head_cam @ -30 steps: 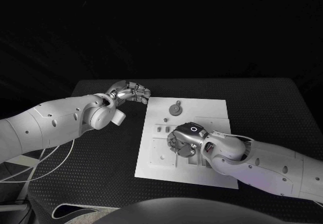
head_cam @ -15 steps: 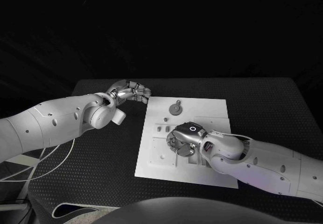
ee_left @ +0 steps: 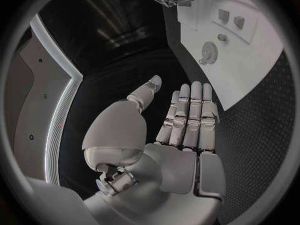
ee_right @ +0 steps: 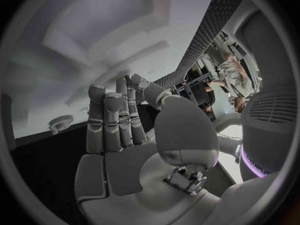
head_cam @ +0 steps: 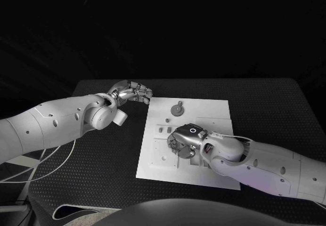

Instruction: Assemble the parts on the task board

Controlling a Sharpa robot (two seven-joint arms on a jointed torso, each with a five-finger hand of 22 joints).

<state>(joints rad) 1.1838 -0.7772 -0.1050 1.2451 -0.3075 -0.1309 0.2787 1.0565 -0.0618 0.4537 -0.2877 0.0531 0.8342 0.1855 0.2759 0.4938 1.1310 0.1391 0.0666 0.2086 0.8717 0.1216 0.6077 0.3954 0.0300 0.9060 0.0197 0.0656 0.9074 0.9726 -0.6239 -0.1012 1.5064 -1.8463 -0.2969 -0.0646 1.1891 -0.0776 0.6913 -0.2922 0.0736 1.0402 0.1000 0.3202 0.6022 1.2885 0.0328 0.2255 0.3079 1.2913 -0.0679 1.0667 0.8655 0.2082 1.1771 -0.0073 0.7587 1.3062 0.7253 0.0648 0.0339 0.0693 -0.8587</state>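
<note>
The white task board [head_cam: 214,112] lies in the middle of the table, also in the left wrist view [ee_left: 256,65]. A round gear-like part [head_cam: 176,109] [ee_left: 208,51] [ee_right: 60,121] sits near the board's far edge, with small parts [head_cam: 163,128] [ee_left: 231,19] closer in. My right hand [head_cam: 184,140] [ee_right: 125,135] hovers over the board's middle, fingers pointing down at it. Its thumb tip lies close to the fingertips, and I cannot see whether anything is between them. My left hand [head_cam: 132,91] [ee_left: 181,135] is off the board's far left corner, fingers straight, holding nothing.
The black table [head_cam: 101,155] stretches wide on both sides of the board. White cables [head_cam: 47,165] hang by the table's left edge under my left arm.
My right hand has crept a little to the left over the board. The left hand has stayed put.
</note>
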